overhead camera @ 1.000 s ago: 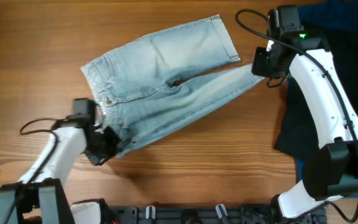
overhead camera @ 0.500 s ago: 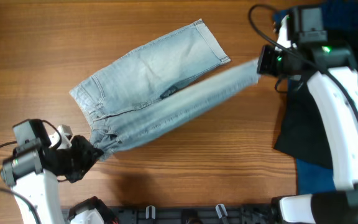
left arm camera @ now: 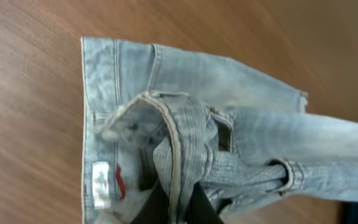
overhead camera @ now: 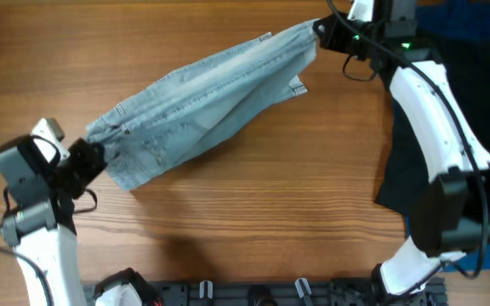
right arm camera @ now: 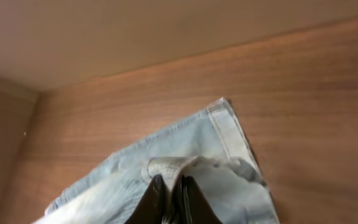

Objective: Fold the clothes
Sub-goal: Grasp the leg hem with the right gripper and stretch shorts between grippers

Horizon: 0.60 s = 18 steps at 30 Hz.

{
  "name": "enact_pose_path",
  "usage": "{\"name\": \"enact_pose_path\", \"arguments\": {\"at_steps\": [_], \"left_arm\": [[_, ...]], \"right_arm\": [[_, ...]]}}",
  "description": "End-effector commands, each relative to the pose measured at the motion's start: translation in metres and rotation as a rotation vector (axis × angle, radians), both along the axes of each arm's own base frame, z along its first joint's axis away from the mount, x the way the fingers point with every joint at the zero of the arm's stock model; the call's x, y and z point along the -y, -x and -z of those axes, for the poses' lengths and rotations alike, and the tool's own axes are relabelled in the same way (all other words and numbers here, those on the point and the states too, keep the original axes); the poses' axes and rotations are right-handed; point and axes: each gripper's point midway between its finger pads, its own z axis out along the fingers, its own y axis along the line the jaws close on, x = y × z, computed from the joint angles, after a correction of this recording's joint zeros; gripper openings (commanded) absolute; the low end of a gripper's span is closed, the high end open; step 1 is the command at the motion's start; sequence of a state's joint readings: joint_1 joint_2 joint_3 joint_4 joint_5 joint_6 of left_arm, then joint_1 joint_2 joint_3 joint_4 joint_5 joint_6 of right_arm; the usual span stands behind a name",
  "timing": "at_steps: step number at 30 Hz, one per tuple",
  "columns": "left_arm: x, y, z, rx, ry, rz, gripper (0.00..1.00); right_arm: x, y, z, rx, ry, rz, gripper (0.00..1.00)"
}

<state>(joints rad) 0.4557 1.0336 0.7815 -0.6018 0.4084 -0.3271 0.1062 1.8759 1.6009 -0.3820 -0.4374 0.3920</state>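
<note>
The light blue denim shorts hang stretched between my two grippers, partly lifted off the wooden table. My left gripper is shut on the waistband end at the lower left; in the left wrist view the waistband bunches over the black fingers, with a white label beside them. My right gripper is shut on a leg hem at the upper right; the right wrist view shows its fingers pinching the hem. The other leg's cuffed hem lies flat on the table.
A large black garment lies at the table's right side under my right arm. Dark blue cloth shows at the top right corner and again at the lower right. The table's front rail runs along the bottom.
Both grippers have lifted and pulled the shorts taut. The right gripper moved up and left toward the far edge. The left gripper moved up, raising part of the waistband off the table.
</note>
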Motion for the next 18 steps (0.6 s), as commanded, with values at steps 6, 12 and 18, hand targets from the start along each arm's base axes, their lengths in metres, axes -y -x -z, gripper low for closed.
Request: {"name": "enact_pose_path", "arguments": {"at_steps": [6, 12, 18], "left_arm": [[-0.038, -0.051, 0.049, -0.043, -0.029, -0.046, 0.18], [-0.047, -0.06, 0.045, -0.011, -0.052, -0.08, 0.53], [-0.034, -0.036, 0.061, -0.124, -0.001, -0.069, 0.66]], "right_arm": [[-0.05, -0.032, 0.071, -0.068, -0.115, -0.024, 0.11], [-0.062, -0.035, 0.061, 0.101, 0.01, -0.172, 0.81], [0.01, -0.011, 0.119, -0.191, 0.142, -0.02, 0.78]]}}
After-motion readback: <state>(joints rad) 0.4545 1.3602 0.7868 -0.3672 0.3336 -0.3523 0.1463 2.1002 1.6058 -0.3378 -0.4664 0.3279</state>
